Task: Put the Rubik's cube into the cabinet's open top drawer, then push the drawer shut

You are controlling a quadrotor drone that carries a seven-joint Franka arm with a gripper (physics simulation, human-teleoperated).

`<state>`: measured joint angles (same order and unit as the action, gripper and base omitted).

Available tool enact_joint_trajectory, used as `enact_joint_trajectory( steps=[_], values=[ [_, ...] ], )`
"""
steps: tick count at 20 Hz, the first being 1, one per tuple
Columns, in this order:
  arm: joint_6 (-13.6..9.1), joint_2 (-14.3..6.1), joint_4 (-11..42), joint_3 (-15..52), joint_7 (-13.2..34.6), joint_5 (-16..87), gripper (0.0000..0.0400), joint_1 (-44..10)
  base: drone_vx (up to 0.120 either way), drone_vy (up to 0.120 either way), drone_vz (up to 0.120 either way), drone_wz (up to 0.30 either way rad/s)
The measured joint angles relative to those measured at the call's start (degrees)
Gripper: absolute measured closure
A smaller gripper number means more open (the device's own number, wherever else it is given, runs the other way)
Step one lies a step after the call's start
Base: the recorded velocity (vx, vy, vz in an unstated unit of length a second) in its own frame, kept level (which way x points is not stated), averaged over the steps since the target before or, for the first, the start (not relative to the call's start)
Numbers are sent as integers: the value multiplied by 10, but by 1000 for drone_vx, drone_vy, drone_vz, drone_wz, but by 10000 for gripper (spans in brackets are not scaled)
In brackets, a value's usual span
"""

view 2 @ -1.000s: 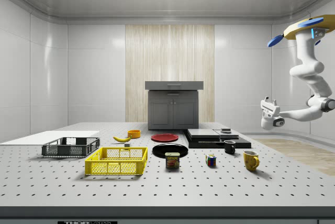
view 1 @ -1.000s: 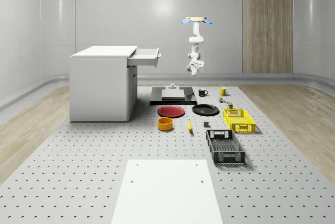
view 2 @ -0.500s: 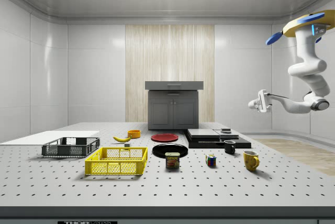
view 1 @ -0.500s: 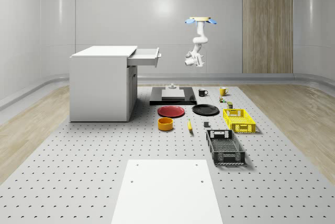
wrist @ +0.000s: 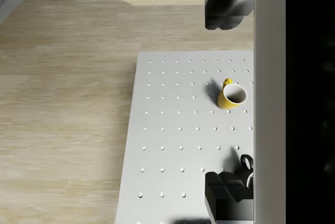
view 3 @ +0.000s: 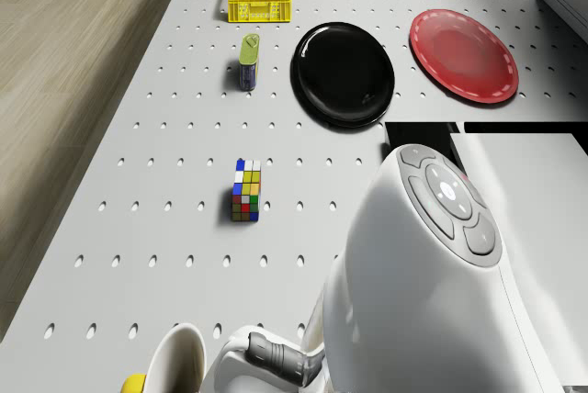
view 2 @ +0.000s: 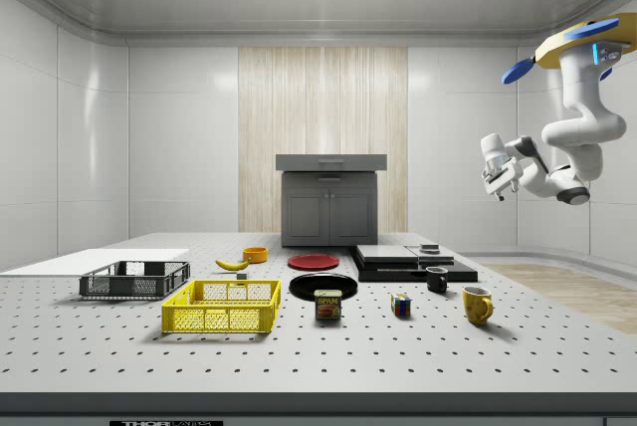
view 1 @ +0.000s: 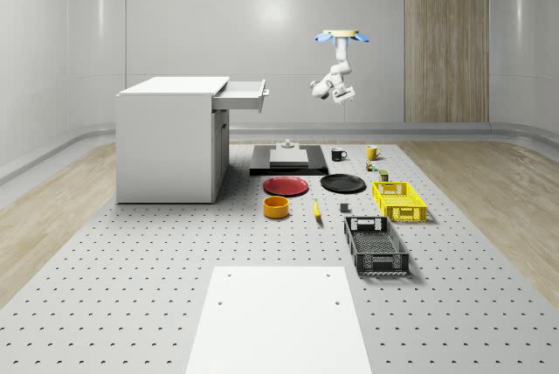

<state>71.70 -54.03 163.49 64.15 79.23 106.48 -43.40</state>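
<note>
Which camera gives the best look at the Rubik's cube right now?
The drone view: the Rubik's cube sits unobstructed on the table, coloured faces visible. The side view shows it small, between the can and the yellow mug. In the whole-scene view it is a tiny speck.

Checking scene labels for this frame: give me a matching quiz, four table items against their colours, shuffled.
Items:
1. mug
2. plate by the stove
3. crate nearest the white mat
4. cabinet

Colours:
A. black
B. white
C. yellow
D. red

Pairs: 1-C, 2-D, 3-A, 4-B
</note>
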Motion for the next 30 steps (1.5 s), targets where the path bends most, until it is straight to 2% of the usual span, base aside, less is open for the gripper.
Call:
enact_joint_trajectory(
  steps=[5, 10, 22, 24, 30],
  values=[
    [-38, -30, 19, 44, 58, 56, 0, -88, 120, 120, -120, 0],
    [-49, -52, 24, 65, 87, 71, 0, -131, 120, 120, -120, 0],
    [-32, -94, 23, 88, 115, 62, 0, -169, 120, 120, -120, 0],
    [-27, -100, 23, 90, 118, 59, 0, -172, 120, 20, -120, 0],
    [-12, -118, 22, 97, 125, 50, 0, -179, 120, 0, 0, 0]
  ],
)
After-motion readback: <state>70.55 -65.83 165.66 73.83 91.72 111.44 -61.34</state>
